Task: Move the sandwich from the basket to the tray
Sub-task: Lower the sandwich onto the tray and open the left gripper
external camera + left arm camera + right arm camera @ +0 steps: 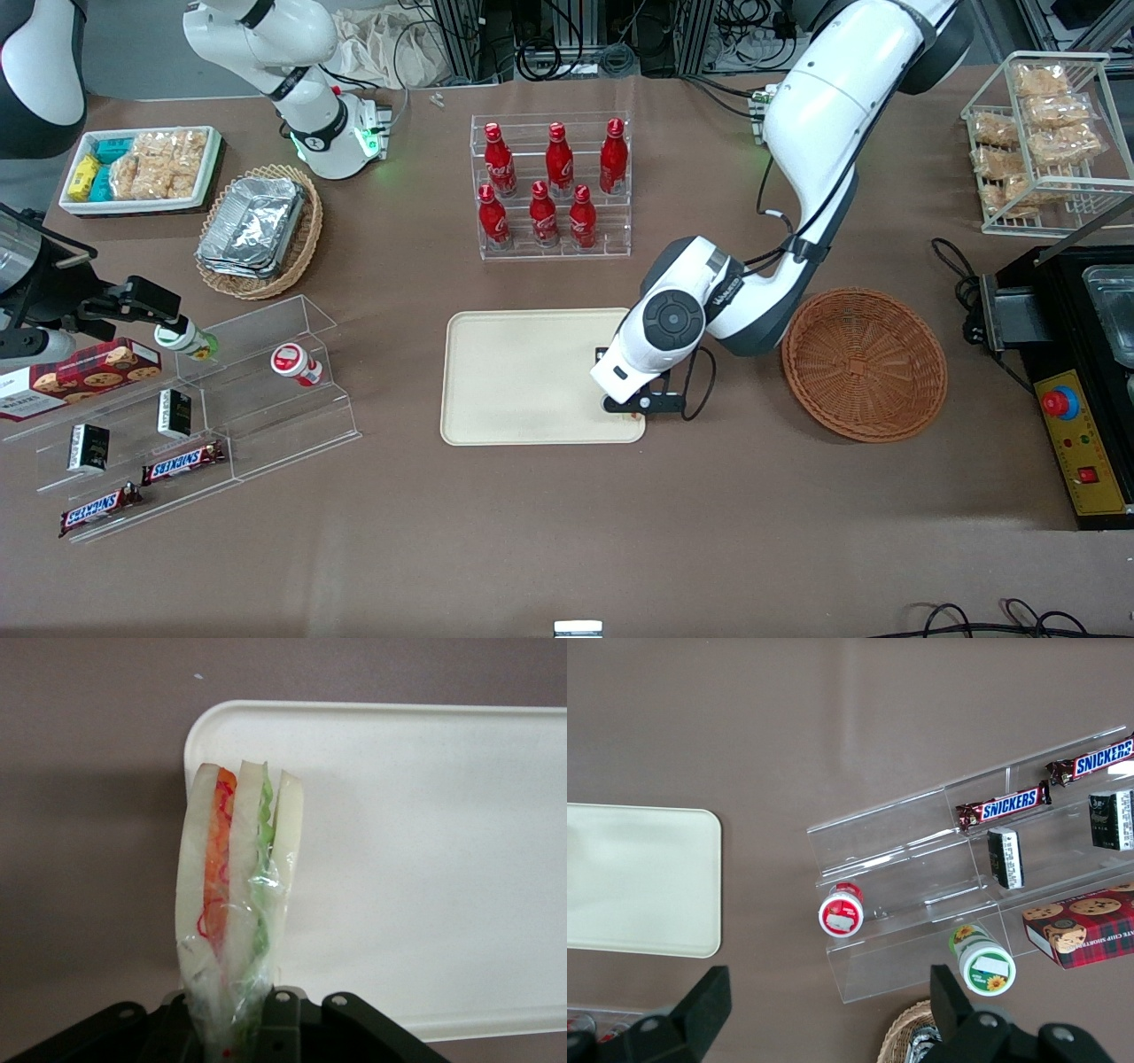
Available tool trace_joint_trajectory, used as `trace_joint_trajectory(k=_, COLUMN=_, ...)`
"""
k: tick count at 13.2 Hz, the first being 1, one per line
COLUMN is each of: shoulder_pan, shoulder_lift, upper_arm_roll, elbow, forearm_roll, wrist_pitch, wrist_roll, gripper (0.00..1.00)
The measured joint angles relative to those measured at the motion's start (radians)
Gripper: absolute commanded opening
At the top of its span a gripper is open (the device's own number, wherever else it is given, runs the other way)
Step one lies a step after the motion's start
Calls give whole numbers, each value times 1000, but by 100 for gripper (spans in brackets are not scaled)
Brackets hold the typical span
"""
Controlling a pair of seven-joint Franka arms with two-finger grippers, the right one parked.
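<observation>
Because the basket (pixel 864 363) sits bare, the claw (pixel 642 405) pinches the wrapped sandwich (pixel 237 895) by one end, hanging over the tray (pixel 518 377) corner for release.

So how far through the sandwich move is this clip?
The pick looks done: the basket is empty. In hand: the tool holds the wrapped sandwich over a corner of the tray. Left: setting it down on the tray and letting go; I can't tell whether it touches yet.

The brown table (pixel 567 549) carries the tray (pixel 514 377), basket (pixel 864 363), bottle rack (pixel 554 186) and clear snack shelf (pixel 204 416), with the end effector (pixel 640 409) low over the tray.
</observation>
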Motion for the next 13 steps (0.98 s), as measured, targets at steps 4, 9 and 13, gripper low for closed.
trace_joint_trajectory(k=4, shoulder_pan=-22, shoulder_lift=42, upper_arm_roll=0, elbow=1, forearm_roll=0, wrist_pitch=55, wrist_roll=-13, gripper=7)
trace_joint_trajectory(k=9, shoulder_pan=-25, shoulder_lift=66, upper_arm_roll=2, elbow=3, forearm_roll=0, wrist_pitch=84, wrist_roll=-65, gripper=100)
trace_joint_trajectory(k=13, shoulder_pan=-24, shoulder_lift=62, upper_arm_roll=2, elbow=27, forearm_roll=34, wrist_pitch=84, wrist_roll=-80, gripper=100)
